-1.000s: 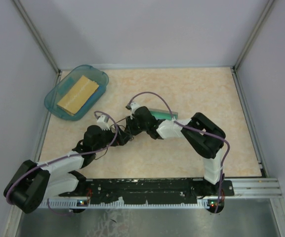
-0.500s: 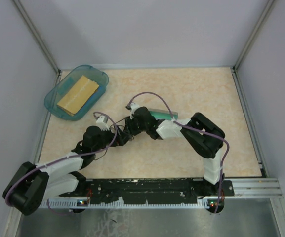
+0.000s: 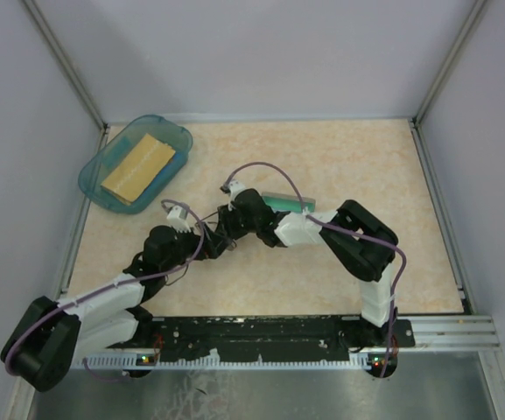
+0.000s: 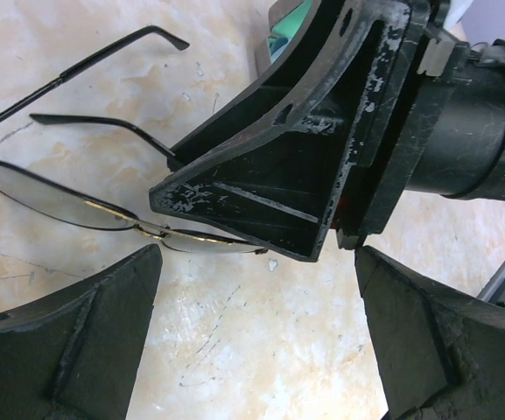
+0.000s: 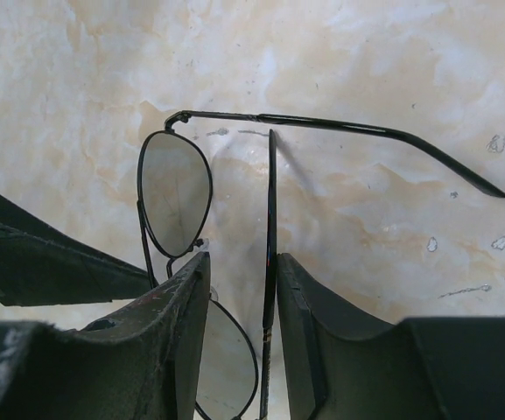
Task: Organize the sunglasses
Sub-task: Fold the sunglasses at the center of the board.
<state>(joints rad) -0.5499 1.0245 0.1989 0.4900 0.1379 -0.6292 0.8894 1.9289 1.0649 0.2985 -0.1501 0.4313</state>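
Right claw (image 5: pixel 241 262) narrowly parted astride one temple of the sunglasses (image 5: pixel 175 192), left claw (image 4: pixel 256 260) gaping just beside it — risk: a crowded withdrawal snags and bends the thin frame.

You see the sunglasses (image 5: pixel 175 188) with a thin black wire frame, a gold-toned bridge and pale grey-tinted lenses. The table (image 3: pixel 348 166) is peach-beige, marbled with white veins. The left gripper (image 4: pixel 256 262) and right gripper (image 5: pixel 241 262) are matt black, scuffed whitish. A translucent teal tray (image 3: pixel 90 179) holds a tan block (image 3: pixel 138 166); the case (image 3: pixel 283 201) shows green, and the cables (image 3: pixel 270 168) are purple.
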